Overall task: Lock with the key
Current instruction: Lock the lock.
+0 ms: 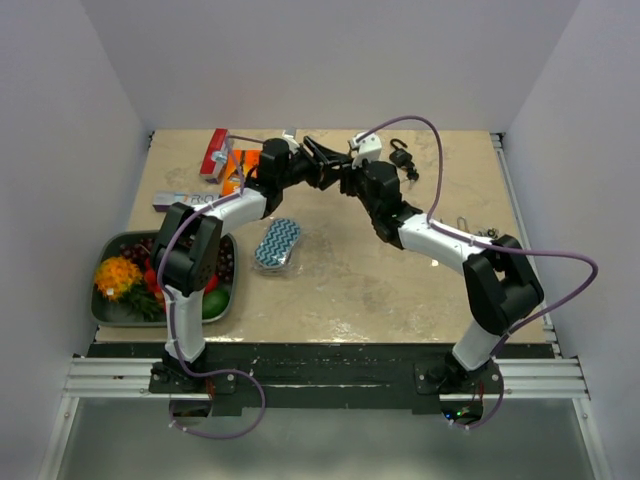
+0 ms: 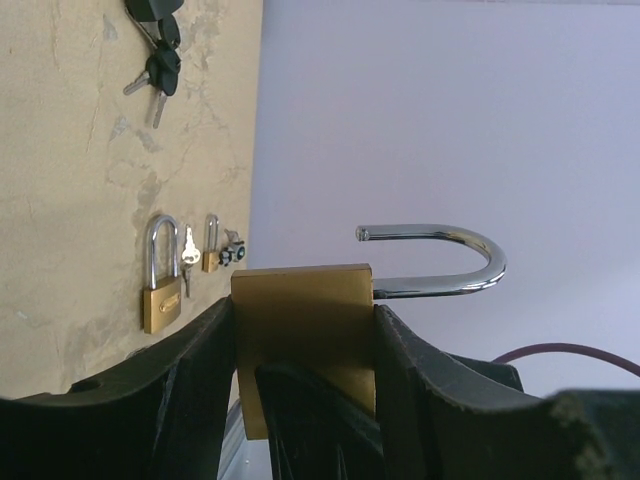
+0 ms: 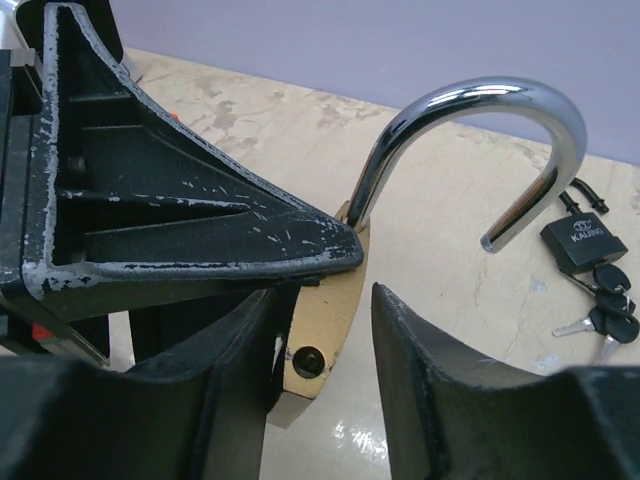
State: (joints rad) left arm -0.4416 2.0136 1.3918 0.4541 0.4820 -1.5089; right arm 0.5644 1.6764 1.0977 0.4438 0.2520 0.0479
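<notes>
Seemingly brass padlock [image 2: 300, 305], curved chrome shackle [image 2: 440, 234].

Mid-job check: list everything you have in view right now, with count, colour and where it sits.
big padlock: one, brass, silver shackle swung open, held up over the table's far middle
black padlock: one, far side, right of centre
keys: a bunch, black-headed, beside the black padlock
small padlocks: two, brass, by the right edge
silver key: one, between the small padlocks
red box: one, far left
orange box: one, beside the red box
pale box: one, flat, left edge
patterned pad: one, blue-white zigzag, left of centre
tray: one, grey, near left, filled with orange, red, green and dark things
table: one, beige
left gripper: black jaws shut on the big padlock
right gripper: black jaws apart around its side, by the empty shackle hole
</notes>
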